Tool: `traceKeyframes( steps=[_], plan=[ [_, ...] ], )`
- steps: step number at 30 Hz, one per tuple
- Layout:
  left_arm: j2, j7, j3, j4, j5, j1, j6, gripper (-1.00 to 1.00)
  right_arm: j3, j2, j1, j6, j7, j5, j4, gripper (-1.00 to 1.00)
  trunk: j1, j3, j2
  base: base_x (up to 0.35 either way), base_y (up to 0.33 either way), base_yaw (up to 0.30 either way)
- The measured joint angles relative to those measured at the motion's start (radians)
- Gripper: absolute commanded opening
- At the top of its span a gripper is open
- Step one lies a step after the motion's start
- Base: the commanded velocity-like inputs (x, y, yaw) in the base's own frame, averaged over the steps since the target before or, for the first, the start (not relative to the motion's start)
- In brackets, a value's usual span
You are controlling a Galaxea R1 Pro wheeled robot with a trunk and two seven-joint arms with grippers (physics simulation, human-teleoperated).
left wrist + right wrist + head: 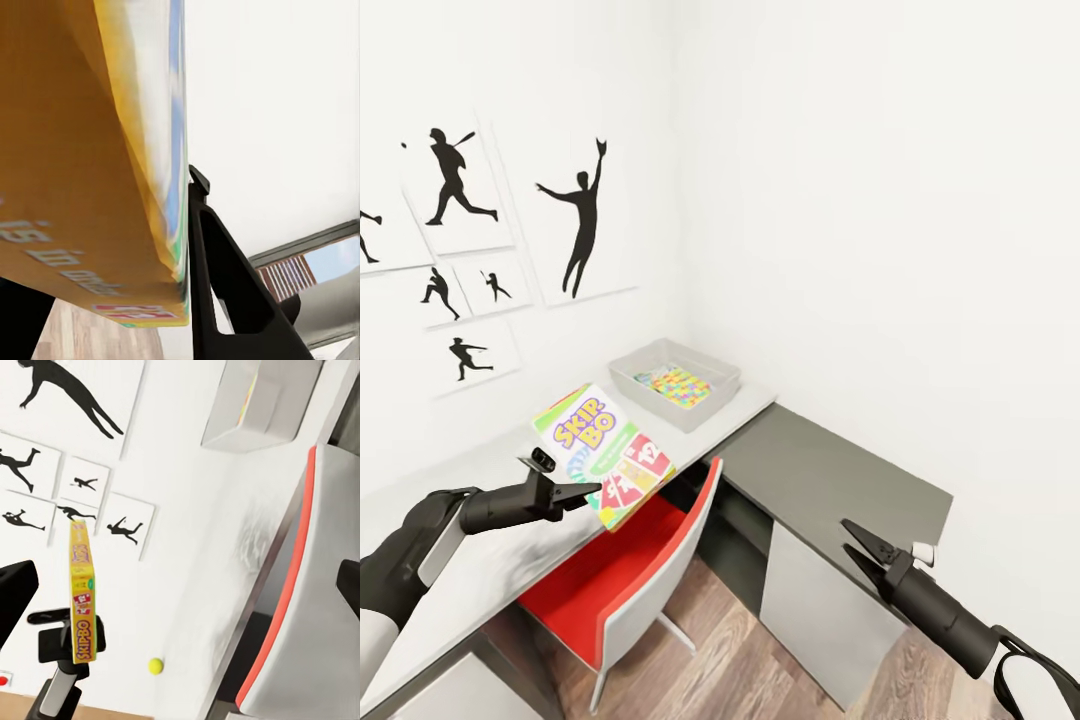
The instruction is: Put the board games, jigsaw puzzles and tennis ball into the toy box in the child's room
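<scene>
While the left gripper (582,492) hangs over the white surface (490,470) at the left, its fingers (225,300) pinch the lower edge of the Skip-Bo board game (603,456), box held clear of the surface and tilted, printed face toward the head camera. In the right wrist view the box (81,592) shows edge-on, long axis upright above the gripper. Next over, the grey toy box (676,382) sits at the far corner of the surface, a colourful puzzle-like item already inside. Key relation: toy box lies ahead and to the right of the held game, past its top edge, so the left arm is clearly the nearer one and likely has to reach forward and lay the box flat over the rim. Tennis ball (155,665) rests on the surface, behind the left gripper. Red chair (630,560) stands below. Far right, the right gripper (865,548) hovers over the dark desk section (840,480), fingers spread, holding nothing.
</scene>
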Motion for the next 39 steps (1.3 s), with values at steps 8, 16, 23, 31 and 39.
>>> traceKeyframes(
  steps=[8,16,23,31,39],
  plan=[
    [0.001,-0.007,0.0,0.0,-0.002,0.0,0.0,-1.0,0.0,0.0,0.0,-0.001,0.0,0.0,0.0,1.0,0.0,0.002,0.0,0.0,0.0,-0.021],
    [0.003,-0.01,0.003,0.0,0.002,0.001,0.0,-1.0,0.0,0.0,0.0,-0.001,-0.001,0.0,0.0,1.0,0.0,0.002,0.0,0.0,0.0,0.0],
    [0.012,-0.011,0.006,0.0,0.006,0.002,-0.001,-1.0,-0.002,-0.001,0.0,0.0,-0.001,0.0,0.0,1.0,0.0,0.002,0.0,0.058,0.0,0.0],
    [0.025,-0.011,0.005,0.0,0.006,0.002,-0.001,-1.0,-0.004,-0.003,0.0,0.001,0.0,0.0,-0.001,1.0,0.0,0.002,0.0,0.037,0.0,0.0],
    [0.039,-0.012,0.005,0.0,0.006,0.003,-0.001,-1.0,-0.003,-0.002,0.0,0.0,0.0,0.0,-0.001,1.0,0.0,0.002,0.0,0.209,0.0,0.0]
  ],
)
